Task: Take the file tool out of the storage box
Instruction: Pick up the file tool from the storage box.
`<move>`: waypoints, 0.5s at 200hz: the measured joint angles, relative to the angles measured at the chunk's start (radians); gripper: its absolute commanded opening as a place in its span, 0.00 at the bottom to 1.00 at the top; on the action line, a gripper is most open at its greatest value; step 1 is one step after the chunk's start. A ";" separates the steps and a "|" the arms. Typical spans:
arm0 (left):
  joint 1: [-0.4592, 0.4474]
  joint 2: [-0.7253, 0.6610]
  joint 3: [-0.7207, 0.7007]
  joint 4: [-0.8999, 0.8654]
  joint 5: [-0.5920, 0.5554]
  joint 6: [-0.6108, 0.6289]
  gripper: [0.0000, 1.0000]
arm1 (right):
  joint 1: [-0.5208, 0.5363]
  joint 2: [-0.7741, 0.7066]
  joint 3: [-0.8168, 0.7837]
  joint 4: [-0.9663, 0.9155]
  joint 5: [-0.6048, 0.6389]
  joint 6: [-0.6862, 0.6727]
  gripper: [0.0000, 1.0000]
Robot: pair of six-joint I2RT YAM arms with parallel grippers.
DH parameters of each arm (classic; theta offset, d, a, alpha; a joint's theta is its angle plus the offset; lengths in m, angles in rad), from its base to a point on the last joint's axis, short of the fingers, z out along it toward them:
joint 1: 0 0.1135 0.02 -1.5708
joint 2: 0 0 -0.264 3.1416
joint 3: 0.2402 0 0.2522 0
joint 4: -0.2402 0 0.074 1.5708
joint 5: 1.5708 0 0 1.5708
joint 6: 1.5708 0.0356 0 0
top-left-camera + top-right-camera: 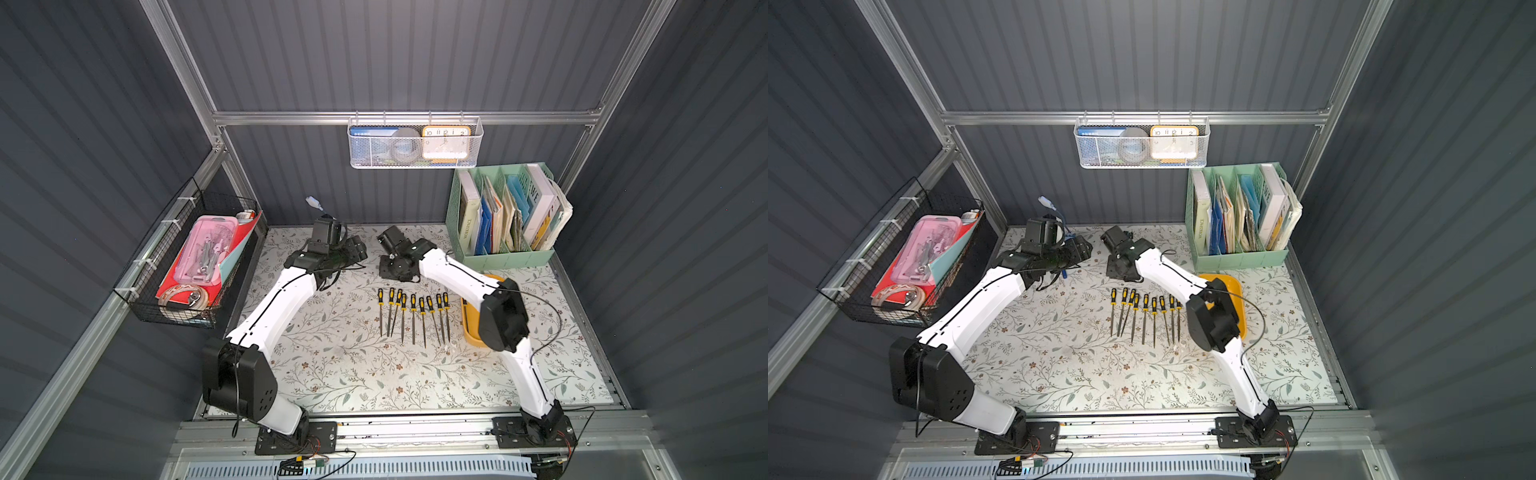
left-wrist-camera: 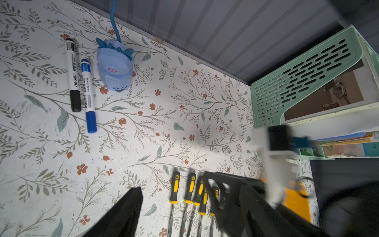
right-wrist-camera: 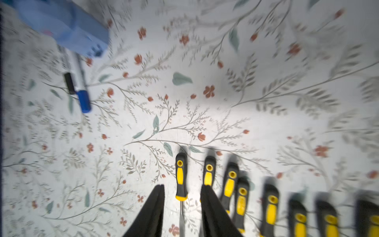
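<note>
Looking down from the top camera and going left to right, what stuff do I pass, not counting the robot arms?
First the black wire basket → row of files → yellow storage box.

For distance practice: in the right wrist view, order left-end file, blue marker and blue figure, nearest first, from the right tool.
1. Left-end file, at the right tool.
2. Blue marker, beside the black marker.
3. Blue figure, beyond both markers.

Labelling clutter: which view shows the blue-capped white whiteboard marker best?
Left wrist view: the blue-capped white whiteboard marker lies sharp and whole on the floral tabletop, beside a black-capped white marker. The right wrist view shows it motion-blurred. In both top views the left arm hides nearly all of it.
</note>
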 measured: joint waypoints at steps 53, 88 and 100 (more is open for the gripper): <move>0.000 0.025 0.048 0.010 0.021 0.014 0.82 | -0.331 -0.537 -0.514 0.101 0.021 -0.077 0.48; 0.000 0.044 0.064 0.026 0.040 0.025 0.82 | -0.495 -0.568 -0.700 0.087 -0.027 -0.134 0.49; 0.000 0.052 0.067 0.030 0.045 0.030 0.82 | -0.516 -0.540 -0.720 0.067 -0.058 -0.156 0.49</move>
